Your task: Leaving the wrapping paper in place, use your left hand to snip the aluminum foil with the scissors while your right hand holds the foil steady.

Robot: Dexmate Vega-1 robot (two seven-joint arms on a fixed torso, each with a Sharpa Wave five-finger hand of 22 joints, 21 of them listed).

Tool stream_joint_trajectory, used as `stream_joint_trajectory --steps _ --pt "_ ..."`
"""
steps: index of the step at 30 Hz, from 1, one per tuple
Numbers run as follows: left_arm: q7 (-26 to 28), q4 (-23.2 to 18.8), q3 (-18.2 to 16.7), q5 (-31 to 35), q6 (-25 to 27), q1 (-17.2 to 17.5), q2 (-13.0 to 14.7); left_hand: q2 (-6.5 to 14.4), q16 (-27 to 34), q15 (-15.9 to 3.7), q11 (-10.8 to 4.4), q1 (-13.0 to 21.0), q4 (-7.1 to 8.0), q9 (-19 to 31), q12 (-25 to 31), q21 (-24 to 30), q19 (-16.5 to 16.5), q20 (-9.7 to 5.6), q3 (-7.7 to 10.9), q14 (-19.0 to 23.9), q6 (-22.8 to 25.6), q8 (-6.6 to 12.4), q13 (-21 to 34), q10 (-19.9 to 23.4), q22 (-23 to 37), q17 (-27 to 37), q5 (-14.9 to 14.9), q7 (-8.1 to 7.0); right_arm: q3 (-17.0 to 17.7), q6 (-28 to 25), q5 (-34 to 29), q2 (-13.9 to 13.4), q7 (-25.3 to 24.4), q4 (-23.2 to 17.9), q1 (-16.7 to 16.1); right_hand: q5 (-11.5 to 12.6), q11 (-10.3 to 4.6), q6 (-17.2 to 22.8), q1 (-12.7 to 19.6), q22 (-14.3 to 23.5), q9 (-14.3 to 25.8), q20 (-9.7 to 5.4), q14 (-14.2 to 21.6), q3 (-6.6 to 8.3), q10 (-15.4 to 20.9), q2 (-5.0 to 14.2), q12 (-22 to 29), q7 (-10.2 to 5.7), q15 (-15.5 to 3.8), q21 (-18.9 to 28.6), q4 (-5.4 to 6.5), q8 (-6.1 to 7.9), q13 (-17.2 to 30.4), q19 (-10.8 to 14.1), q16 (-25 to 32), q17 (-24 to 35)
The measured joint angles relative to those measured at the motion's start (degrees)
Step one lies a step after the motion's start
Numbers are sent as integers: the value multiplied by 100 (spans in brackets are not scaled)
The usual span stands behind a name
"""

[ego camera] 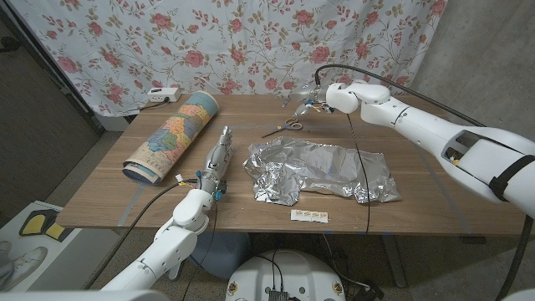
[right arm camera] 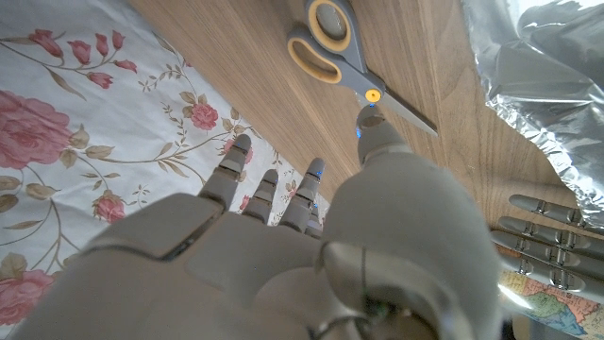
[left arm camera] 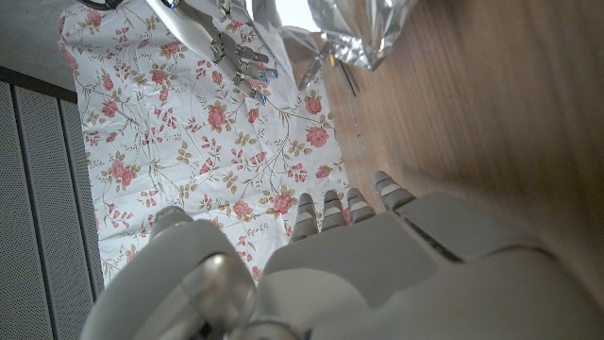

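- Nearest my head camera is my left hand [ego camera: 216,159], held above the bench [ego camera: 109,196] with its fingers [ego camera: 222,139] stretched straight and close together, holding nothing; the wrapping paper [ego camera: 171,136] lies just beside them on one side and the aluminum foil [ego camera: 322,170] just beside them on the other.
- My right hand [ego camera: 313,103] hovers at the far side of the bench, fingers [right arm camera: 269,184] loosely spread and empty, with the scissors [right arm camera: 340,47] just beyond the fingertips, not touching.
- I judge the foil to be very light, thin and crinkly: it tears and creases easily and slides on the wood, so the right hand should press down on it near the cut line, not bunch it up.
- I judge the scissors to be stiff and light, with smooth plastic loops; the left hand should take them by those grey-and-yellow handles, blades pointing away.
- The wrapping paper is a rolled, map-printed tube that could roll if nudged by the left fingers.
- Hard to read: in the left wrist view the fingertips are mostly hidden behind the hand's own back, and the scissors are tiny in the head view, so I cannot tell whether the blades are fully closed.
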Motion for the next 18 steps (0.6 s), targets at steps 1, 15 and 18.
stream_joint_trajectory --steps 1,15,18 --pt "0 0 2 1 0 0 0 0 0 0 0 0 0 0 0 0 0 0 0 0 0 0 0 0 0 0 0 0 -12 -5 -1 10 9 12 11 0 1 0 0 0 0 0 0 0 -1 0 0 0 0 0 0 -7 0 0 0 0" --pt "-44 39 19 2 0 -27 -10 0 0 -32 0 0 -24 0 0 0 0 0 -24 -31 0 0 0 0 0 -13 0 0 -176 -51 -34 138 29 152 119 0 10 -156 0 0 1 -93 -169 -24 -113 0 -45 111 -24 -23 24 -68 27 -157 -69 -16" --pt "-50 56 21 2 -1 -35 -9 0 0 -32 0 0 -24 0 0 0 0 0 -24 -31 0 0 0 0 0 -13 0 0 -197 -51 -40 161 30 184 135 0 13 -156 -26 0 1 -152 -226 -24 -129 26 -45 111 -21 -44 24 -68 52 -215 -69 -16"
